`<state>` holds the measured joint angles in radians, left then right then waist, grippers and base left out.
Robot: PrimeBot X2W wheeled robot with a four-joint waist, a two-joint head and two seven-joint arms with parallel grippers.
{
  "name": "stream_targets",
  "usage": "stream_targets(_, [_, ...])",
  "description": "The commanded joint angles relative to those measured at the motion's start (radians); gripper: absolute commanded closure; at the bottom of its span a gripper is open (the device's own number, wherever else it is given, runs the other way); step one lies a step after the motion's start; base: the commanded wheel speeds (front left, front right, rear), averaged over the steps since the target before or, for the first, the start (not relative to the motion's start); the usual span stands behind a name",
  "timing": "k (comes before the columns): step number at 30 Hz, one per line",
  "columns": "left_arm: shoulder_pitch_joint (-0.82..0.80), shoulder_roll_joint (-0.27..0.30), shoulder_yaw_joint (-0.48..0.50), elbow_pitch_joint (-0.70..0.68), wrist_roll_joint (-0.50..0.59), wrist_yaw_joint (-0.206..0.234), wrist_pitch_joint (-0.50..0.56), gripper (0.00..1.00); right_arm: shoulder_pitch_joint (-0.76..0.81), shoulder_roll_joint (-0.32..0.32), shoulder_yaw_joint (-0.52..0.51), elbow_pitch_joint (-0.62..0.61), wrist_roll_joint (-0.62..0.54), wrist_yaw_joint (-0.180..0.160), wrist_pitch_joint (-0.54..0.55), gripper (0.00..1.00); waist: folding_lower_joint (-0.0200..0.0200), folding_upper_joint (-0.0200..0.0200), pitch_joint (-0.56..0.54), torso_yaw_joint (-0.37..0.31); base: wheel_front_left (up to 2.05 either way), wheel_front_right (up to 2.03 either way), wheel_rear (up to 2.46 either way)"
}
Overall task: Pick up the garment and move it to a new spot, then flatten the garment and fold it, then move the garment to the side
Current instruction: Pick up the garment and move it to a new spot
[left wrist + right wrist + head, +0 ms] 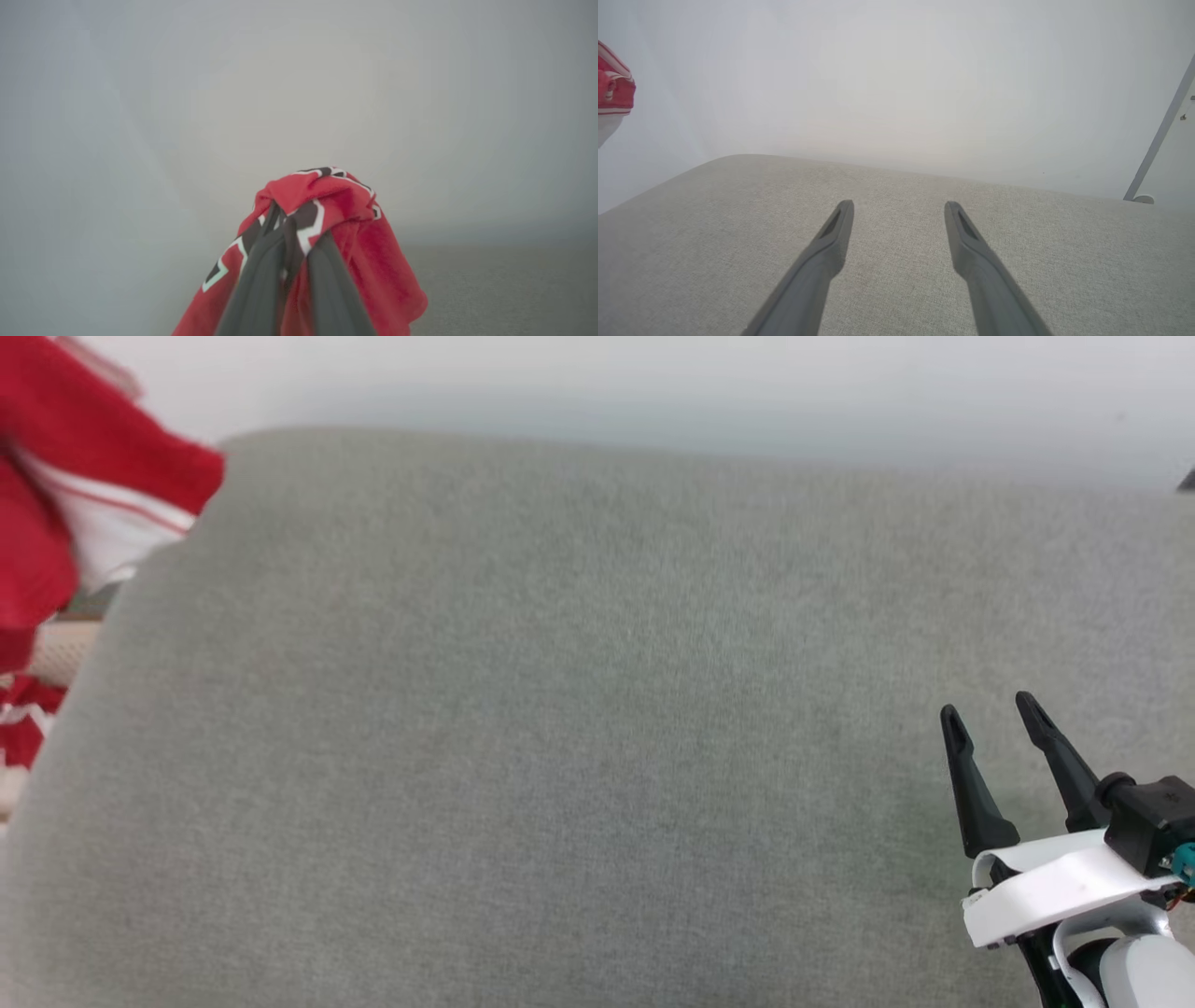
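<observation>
Left hand tight on the garment; right hand wide and empty

Right pincer: lower right of head view, both dark fingers spread wide apart, tips pointing up and slightly left. White-clad wrist just behind the fingers, pale forearm at the frame corner.
Left pincer: fingers drawn together, clamped into a bunch of the garment, which drapes over the tips.
</observation>
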<state>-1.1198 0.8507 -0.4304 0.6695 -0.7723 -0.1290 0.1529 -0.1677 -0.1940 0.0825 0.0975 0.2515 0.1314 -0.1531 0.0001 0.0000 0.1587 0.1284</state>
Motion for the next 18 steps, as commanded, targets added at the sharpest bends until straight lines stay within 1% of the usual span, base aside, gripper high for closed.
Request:
stream_targets(1, [0.001, 0.006, -0.001, -0.02, -0.004, 0.0, 0.009, 1.0, 0.014, 0.002, -0.002, 0.005, 0.011, -0.001, -0.006, 0.0, -0.0001, 0.0, -0.056, 0.005, 0.0, 0.0, 0.0])
stream_targets(4, [0.021, 0.024, -0.01, -0.117, -0.013, 0.001, 0.055, 1.0, 0.019, 0.003, -0.012, 0.016, 0.014, -0.001, -0.018, 0.0, -0.0001, 0.0, -0.074, -0.008, 0.0, 0.0, 0.0])
stream_targets(7, [0.045, 0.035, -0.006, -0.218, -0.035, 0.024, 0.103, 1.0, 0.019, 0.006, -0.033, 0.025, 0.014, -0.001, -0.031, 0.0, -0.0001, 0.0, -0.082, -0.03, 0.0, 0.0, 0.0])
stream_targets(13, [0.108, 0.051, -0.007, -0.444, -0.079, 0.09, 0.197, 1.0, 0.017, 0.004, -0.085, 0.044, 0.003, -0.001, -0.047, 0.0, -0.0001, 0.0, -0.082, -0.097, 0.0, 0.0, 0.0])
stream_targets(18, [0.154, 0.029, -0.03, -0.64, -0.095, 0.168, 0.268, 1.0, 0.008, 0.008, -0.124, 0.054, -0.009, -0.001, -0.058, 0.0, -0.0001, 0.0, -0.068, -0.17, 0.0, 0.0, 0.0])
